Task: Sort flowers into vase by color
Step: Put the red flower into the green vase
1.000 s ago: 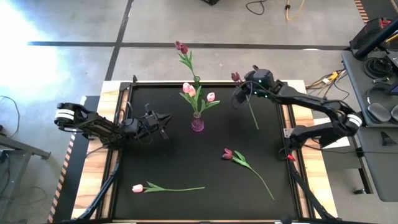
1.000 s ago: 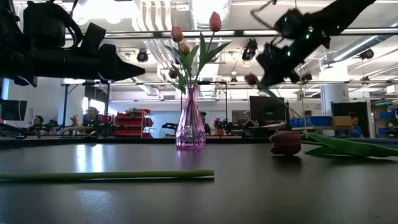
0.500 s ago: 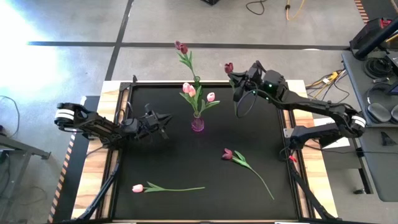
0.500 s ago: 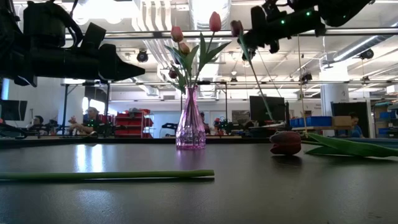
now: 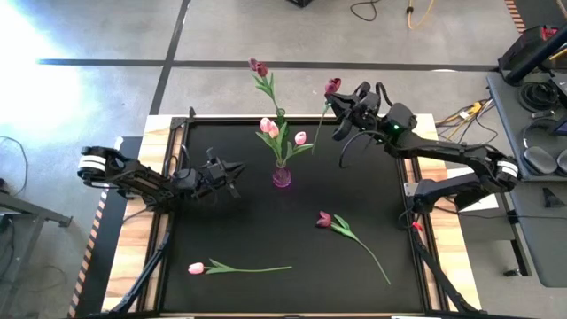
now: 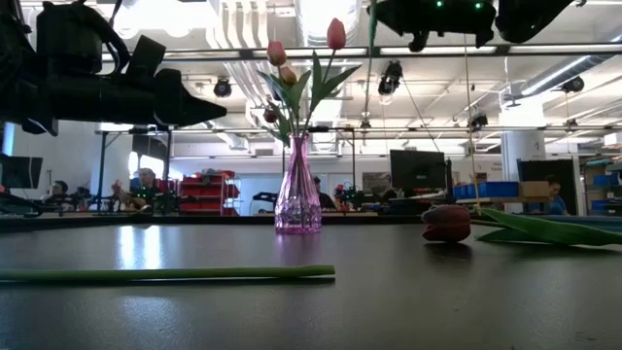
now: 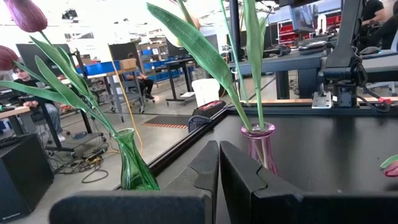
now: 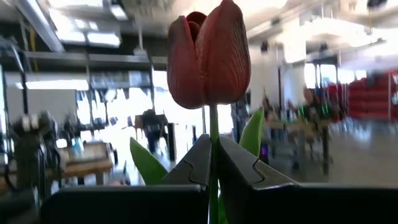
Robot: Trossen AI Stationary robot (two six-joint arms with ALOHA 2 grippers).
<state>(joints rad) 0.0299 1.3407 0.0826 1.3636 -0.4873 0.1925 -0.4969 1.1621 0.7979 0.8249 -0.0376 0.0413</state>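
Observation:
My right gripper (image 5: 337,105) hovers over the table's far edge, shut on a dark red tulip (image 5: 332,86). A pink glass vase (image 5: 282,176) at mid-table holds three pale pink tulips (image 5: 270,128). A green vase (image 7: 133,168) at the far edge holds two dark red tulips (image 5: 258,66). One dark red tulip (image 5: 324,219) and one pink tulip (image 5: 196,268) lie flat on the mat. My left gripper (image 5: 236,172) is shut and waits left of the pink vase, holding nothing. My right gripper pinches the tulip's thin green stem (image 8: 213,134) between its two fingers, just below the dark red head (image 8: 208,56). The fingers (image 5: 344,100) come level from the table's right, across the stem. The flower is lifted clear and upright, with its stem (image 5: 319,133) hanging below the fingers.
The black mat (image 5: 221,221) has free room in its middle, between the lying tulips and the pink vase. Wooden strips (image 5: 124,266) border it. In the low view, the lying pink tulip's stem (image 6: 165,275) crosses the near foreground. People and benches show in the room beyond.
My right gripper has risen and moved toward the far edge, carrying the dark red tulip off the mat. The flower has swung from slanting with its stem on the table to upright, head up and stem hanging free.

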